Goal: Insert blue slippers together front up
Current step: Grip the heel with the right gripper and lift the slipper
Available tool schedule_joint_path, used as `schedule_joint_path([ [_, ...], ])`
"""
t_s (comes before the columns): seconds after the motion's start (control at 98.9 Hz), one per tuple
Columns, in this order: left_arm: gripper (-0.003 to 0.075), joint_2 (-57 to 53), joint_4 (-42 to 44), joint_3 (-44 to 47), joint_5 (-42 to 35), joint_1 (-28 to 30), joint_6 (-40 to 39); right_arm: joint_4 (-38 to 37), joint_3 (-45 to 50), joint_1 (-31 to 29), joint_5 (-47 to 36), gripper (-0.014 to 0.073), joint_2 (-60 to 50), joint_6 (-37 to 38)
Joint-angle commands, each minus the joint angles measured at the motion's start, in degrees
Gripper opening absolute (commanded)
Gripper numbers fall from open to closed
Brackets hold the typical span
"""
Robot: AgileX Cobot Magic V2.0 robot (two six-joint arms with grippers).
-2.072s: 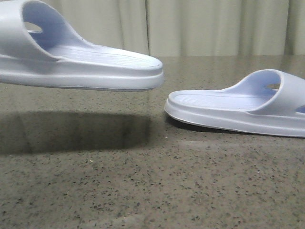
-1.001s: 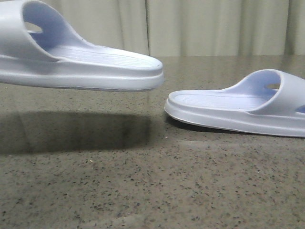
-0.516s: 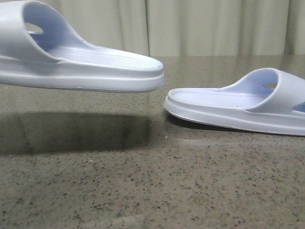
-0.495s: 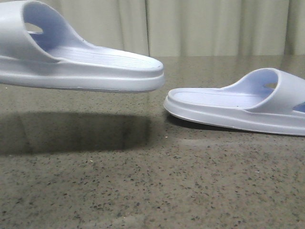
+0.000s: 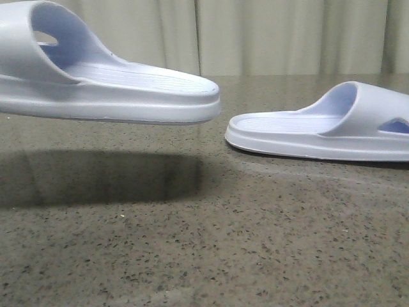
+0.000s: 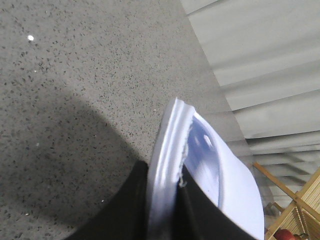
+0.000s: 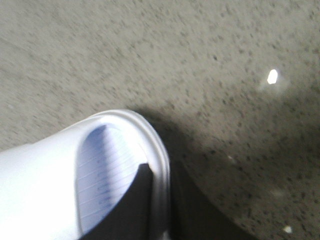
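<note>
Left slipper: It is pale blue-white. It hangs in the air over the worktop, on the left side of the front view. Its sole is nearly flat. Its round end points to the middle of the worktop. The wide strap is up near the left edge of the view, with a small hole in its side.

Shadow: A big dark patch lies on the worktop right under the left slipper.

Right slipper: It is the same pale colour. It sits on the right side of the front view, low and close to the worktop. A thin dark line runs under it, so it is hard to tell if it touches. Its round end points at the other slipper. The two round ends are near each other but apart.

Left hand: Its two dark fingers are closed on the rim of the left slipper, one on each side.

Right hand: Its dark fingers pinch the rim of the right slipper, one inside on the ribbed part and one outside. This view is blurry.

Worktop: It is grey-brown stone with small dark specks.

Curtain: A pale curtain hangs behind the worktop.
</note>
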Motion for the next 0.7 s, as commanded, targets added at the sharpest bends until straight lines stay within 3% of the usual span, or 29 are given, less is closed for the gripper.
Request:
schedule_joint_path([
  [0.0, 0.0016, -0.03, -1.82, -2.21, -1.72, -0.45, 0.05, 0.62, -1.49, -0.36, -6.02, -0.0107, -2.96, -0.87],
  [0.232, 0.0016, -0.03, -1.93, -2.21, -1.72, -0.45, 0.05, 1.71, -1.75, -0.36, -8.62, -0.0107, -10.94, -0.87],
  [0.687, 0.0016, 0.07, -2.14, -2.21, -1.72, -0.45, 0.05, 6.47, -7.5, 1.38, 1.36, -0.0107, -22.32, -0.87],
])
